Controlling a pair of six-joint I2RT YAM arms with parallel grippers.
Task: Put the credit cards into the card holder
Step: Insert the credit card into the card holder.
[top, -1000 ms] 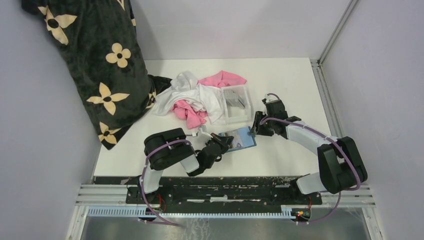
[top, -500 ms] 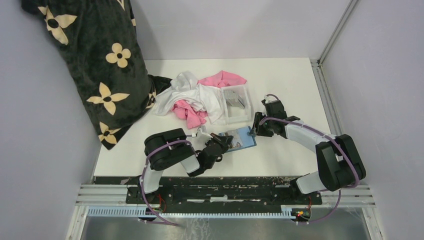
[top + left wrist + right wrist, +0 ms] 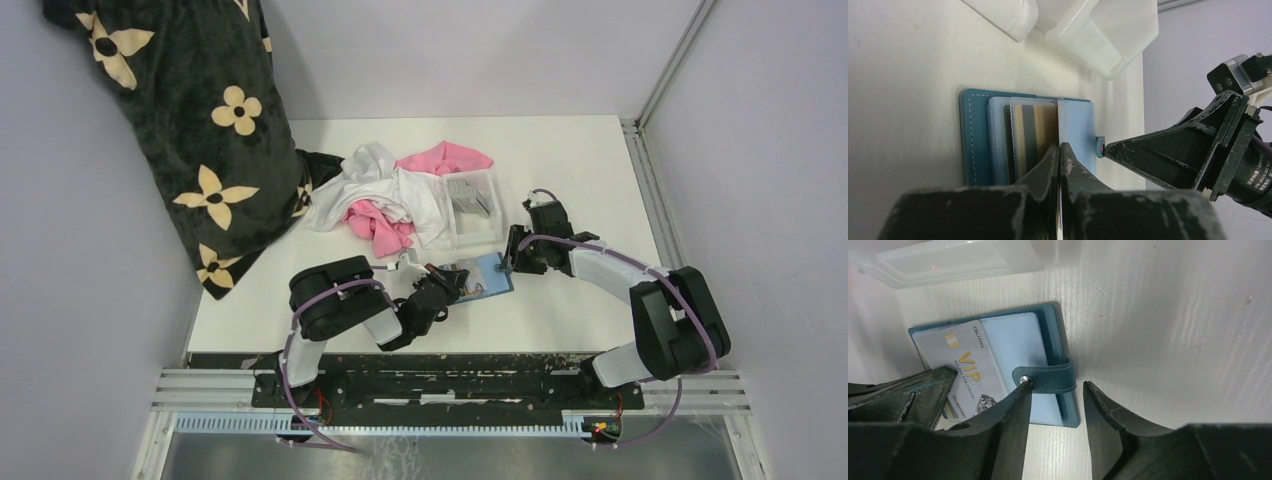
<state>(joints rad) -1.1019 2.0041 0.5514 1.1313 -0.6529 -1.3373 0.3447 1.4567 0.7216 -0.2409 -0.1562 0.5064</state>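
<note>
Since a second ago: the left gripper (image 3: 447,288) has nudged the card (image 3: 468,284) a bit further over the card holder (image 3: 490,272). The right elbow has drifted slightly inward, and the rest is unchanged.

Hidden or unclear:
- In the left wrist view the card (image 3: 1062,120) is edge-on, just a thin pale line between the fingers.
- The near end of the card (image 3: 965,370) is covered by the left fingers in the right wrist view.
- I can't tell whether its tip is inside a sleeve or only lying on top.
- A tan card (image 3: 1035,127) shows through a clear sleeve of the card holder (image 3: 975,140).
- The grey cards (image 3: 468,196) sit in the clear tray (image 3: 478,232), too small to count.

Writing: "VIP" in gold is readable. The small line above it and the "NO. 888…" number are partly covered and not reliable.

Pose:
- The left gripper (image 3: 1059,150) is low over the table (image 3: 580,170), clenched flat on the card.
- The right gripper (image 3: 1057,385) is released, its fingers straddling the snap strap. One tip is at the stud and the other is off the edge of the card holder (image 3: 1053,340).
- The card holder lies opened just in front of the tray, between the two grippers.
</note>
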